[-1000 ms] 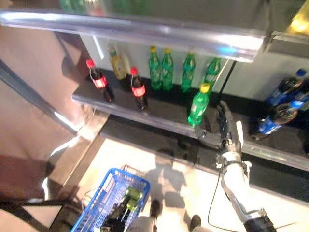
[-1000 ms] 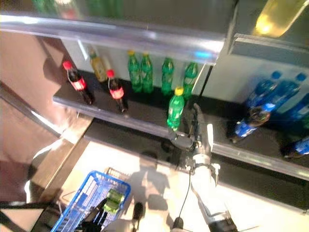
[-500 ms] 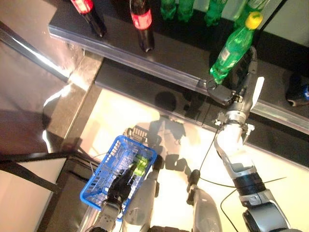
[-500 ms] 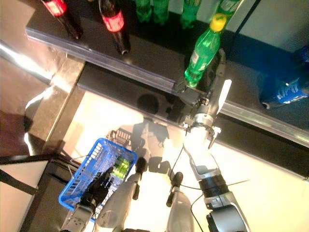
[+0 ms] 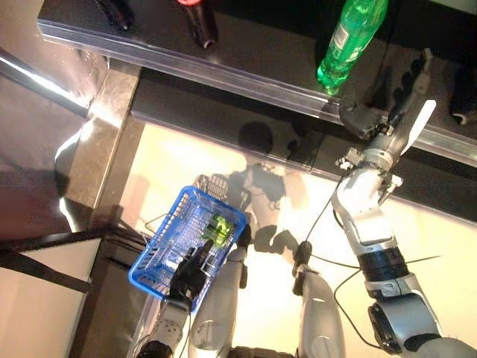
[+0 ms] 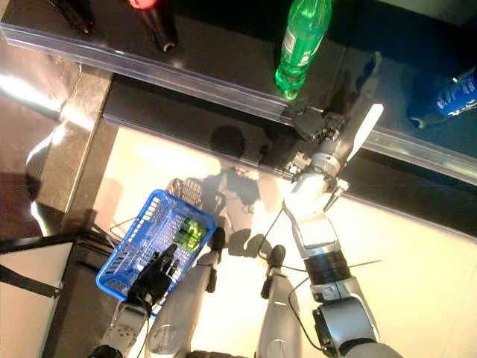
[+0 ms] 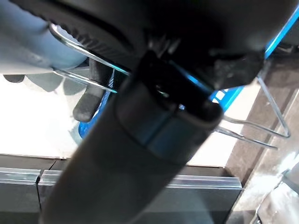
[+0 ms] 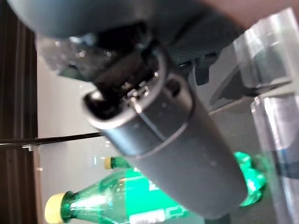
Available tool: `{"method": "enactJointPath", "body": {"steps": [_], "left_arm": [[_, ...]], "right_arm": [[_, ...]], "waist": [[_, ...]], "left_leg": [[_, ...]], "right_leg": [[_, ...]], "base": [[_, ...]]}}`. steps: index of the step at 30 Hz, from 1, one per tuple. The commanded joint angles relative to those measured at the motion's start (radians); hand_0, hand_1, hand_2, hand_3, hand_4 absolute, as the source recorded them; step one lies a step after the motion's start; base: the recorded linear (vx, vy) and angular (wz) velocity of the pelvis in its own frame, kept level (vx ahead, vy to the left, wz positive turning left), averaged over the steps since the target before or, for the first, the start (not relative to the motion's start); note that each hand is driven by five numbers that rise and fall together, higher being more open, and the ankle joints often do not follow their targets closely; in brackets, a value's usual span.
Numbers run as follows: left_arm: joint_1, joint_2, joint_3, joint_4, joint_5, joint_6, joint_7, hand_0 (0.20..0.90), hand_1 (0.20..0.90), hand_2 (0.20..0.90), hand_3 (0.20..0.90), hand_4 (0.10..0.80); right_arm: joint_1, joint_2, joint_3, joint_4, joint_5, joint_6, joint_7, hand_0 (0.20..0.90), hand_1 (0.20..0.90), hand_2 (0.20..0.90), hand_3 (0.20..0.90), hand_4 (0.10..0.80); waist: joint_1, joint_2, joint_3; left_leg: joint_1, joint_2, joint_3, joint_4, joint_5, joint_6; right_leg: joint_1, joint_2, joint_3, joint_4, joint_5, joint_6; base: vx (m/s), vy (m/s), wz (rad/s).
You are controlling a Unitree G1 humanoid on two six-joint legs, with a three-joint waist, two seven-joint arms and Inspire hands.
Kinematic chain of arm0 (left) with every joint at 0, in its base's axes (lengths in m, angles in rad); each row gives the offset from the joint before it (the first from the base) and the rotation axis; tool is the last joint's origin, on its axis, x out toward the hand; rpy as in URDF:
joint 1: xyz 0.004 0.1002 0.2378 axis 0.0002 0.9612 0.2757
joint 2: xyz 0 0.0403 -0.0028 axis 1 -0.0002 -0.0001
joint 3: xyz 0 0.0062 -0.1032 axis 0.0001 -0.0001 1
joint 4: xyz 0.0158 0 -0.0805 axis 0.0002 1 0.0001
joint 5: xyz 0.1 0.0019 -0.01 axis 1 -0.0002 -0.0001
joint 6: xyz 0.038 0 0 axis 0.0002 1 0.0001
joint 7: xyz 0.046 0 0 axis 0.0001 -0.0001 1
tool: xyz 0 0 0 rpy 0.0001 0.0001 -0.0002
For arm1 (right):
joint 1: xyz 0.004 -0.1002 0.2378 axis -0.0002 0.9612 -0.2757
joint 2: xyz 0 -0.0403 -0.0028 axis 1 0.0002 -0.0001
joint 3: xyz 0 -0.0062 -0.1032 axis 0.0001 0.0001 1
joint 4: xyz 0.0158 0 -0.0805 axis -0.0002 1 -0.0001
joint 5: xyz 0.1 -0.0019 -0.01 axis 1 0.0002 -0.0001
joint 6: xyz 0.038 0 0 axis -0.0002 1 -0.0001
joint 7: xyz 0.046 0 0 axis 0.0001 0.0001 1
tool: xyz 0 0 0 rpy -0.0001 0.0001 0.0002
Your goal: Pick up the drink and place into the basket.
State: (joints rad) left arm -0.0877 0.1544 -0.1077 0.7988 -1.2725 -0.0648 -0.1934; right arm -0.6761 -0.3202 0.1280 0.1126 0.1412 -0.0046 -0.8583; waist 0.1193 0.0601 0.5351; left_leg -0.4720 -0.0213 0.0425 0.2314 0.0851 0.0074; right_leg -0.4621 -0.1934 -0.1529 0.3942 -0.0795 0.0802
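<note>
A green drink bottle (image 5: 346, 41) with a yellow cap stands upright near the front edge of the dark shelf (image 5: 246, 45); it also shows in the right wrist view (image 8: 117, 205). My right hand (image 5: 387, 112) is open with straight fingers, just to the right of the bottle's base and apart from it, its thumb (image 8: 173, 154) reaching toward the base. My left hand (image 5: 186, 274) is shut on the thin wire handles (image 7: 79, 60) and holds the blue basket (image 5: 168, 239) low at the left. A green drink (image 5: 218, 227) lies inside the basket.
Dark cola bottles (image 5: 200, 19) stand further left on the shelf. A blue-labelled bottle (image 6: 455, 93) stands at the right. A clear rail (image 5: 223, 71) runs along the shelf's front edge, with a lower dark ledge (image 5: 223, 119) beneath. A cream floor (image 5: 179, 164) lies below.
The camera has tilted down, so the shelf and bottles have shifted up in the picture. My right hand stands slightly further right of the green bottle's base. The basket still hangs at the left.
</note>
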Motion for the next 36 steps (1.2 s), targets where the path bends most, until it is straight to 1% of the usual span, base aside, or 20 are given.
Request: {"method": "enactJointPath", "body": {"steps": [1, 3, 11, 15, 21, 25, 28, 32, 36], "left_arm": [[0.108, -0.056, -0.078, -0.083, 0.007, 0.014, -0.070, 0.300, 0.300, 0.300, 0.200, 0.100], [0.108, -0.055, -0.076, -0.086, 0.006, 0.017, -0.070, 0.300, 0.300, 0.300, 0.200, 0.100], [0.106, -0.038, -0.069, -0.101, -0.014, 0.039, -0.069, 0.300, 0.300, 0.300, 0.200, 0.100], [0.108, -0.032, -0.071, -0.094, -0.022, 0.043, -0.081, 0.300, 0.300, 0.300, 0.200, 0.100], [0.108, -0.027, -0.063, -0.096, -0.023, 0.048, -0.086, 0.300, 0.300, 0.300, 0.200, 0.100], [0.112, -0.024, -0.064, -0.094, -0.026, 0.049, -0.093, 0.300, 0.300, 0.300, 0.200, 0.100], [0.116, -0.026, -0.068, -0.097, -0.029, 0.047, -0.095, 0.300, 0.300, 0.300, 0.200, 0.100], [0.118, -0.028, -0.063, -0.096, -0.040, 0.042, -0.110, 0.300, 0.300, 0.300, 0.200, 0.100], [0.112, -0.016, -0.073, -0.099, -0.043, 0.046, -0.102, 0.300, 0.300, 0.300, 0.200, 0.100]], "right_arm": [[-0.138, -0.105, -0.043, -0.079, 0.015, -0.062, -0.047, 0.900, 0.900, 0.900, 0.900, 0.800], [-0.152, -0.111, -0.044, -0.072, 0.024, -0.059, -0.043, 0.900, 0.900, 0.900, 0.900, 0.800], [-0.270, -0.163, -0.023, -0.040, 0.062, -0.006, 0.036, 0.900, 0.900, 0.900, 0.900, 0.800], [-0.299, -0.171, -0.005, -0.037, 0.063, 0.008, 0.065, 0.900, 0.900, 0.900, 0.900, 0.800], [-0.342, -0.198, 0.019, 0.004, 0.113, 0.043, 0.093, 0.900, 0.900, 0.900, 0.900, 0.800], [-0.344, -0.191, 0.021, 0.017, 0.124, 0.046, 0.113, 0.900, 0.900, 0.900, 0.900, 0.800], [-0.318, -0.180, 0.021, 0.000, 0.110, 0.059, 0.129, 0.900, 0.900, 0.900, 0.900, 0.800], [-0.316, -0.184, 0.025, 0.019, 0.115, 0.051, 0.128, 0.900, 0.900, 0.900, 0.900, 0.800], [-0.352, -0.201, 0.025, 0.051, 0.123, 0.048, 0.110, 0.900, 0.900, 0.900, 0.900, 0.800]], "waist": [[0.010, 0.017, -0.015], [0.012, 0.017, -0.015], [0.027, 0.025, -0.015], [0.030, 0.030, -0.015], [0.040, 0.030, -0.015], [0.043, 0.032, -0.015], [0.038, 0.034, -0.015], [0.039, 0.035, -0.015], [0.046, 0.035, -0.015]], "left_leg": [[-0.066, -0.031, -0.007, 0.188, -0.118, 0.030], [-0.076, -0.032, -0.005, 0.197, -0.122, 0.032], [-0.134, -0.043, -0.004, 0.237, -0.129, 0.041], [-0.150, -0.047, -0.003, 0.236, -0.123, 0.046], [-0.171, -0.051, -0.004, 0.233, -0.114, 0.044], [-0.184, -0.052, -0.006, 0.242, -0.119, 0.046], [-0.183, -0.053, -0.008, 0.234, -0.116, 0.050], [-0.185, -0.054, -0.008, 0.232, -0.114, 0.051], [-0.198, -0.056, -0.014, 0.242, -0.116, 0.047]], "right_leg": [[-0.005, 0.007, -0.041, -0.008, 0.063, -0.034], [-0.017, 0.007, -0.040, 0.004, 0.060, -0.035], [-0.088, 0.015, -0.030, 0.067, 0.048, -0.043], [-0.112, 0.019, -0.025, 0.075, 0.053, -0.043], [-0.130, 0.018, -0.030, 0.065, 0.061, -0.041], [-0.147, 0.014, -0.032, 0.080, 0.059, -0.041], [-0.157, 0.018, -0.024, 0.086, 0.062, -0.040], [-0.158, 0.020, -0.022, 0.083, 0.063, -0.040], [-0.163, 0.018, -0.030, 0.086, 0.061, -0.039]], "base": [[-0.015, 0.043, -0.01], [-0.010, 0.036, -0.02], [-0.004, 0.043, -0.02], [0.006, 0.031, 0.01], [0.004, 0.014, 0.00], [0.000, 0.000, 0.00], [0.024, 0.017, 0.00], [0.000, 0.000, 0.00], [0.017, -0.018, 0.00]]}}
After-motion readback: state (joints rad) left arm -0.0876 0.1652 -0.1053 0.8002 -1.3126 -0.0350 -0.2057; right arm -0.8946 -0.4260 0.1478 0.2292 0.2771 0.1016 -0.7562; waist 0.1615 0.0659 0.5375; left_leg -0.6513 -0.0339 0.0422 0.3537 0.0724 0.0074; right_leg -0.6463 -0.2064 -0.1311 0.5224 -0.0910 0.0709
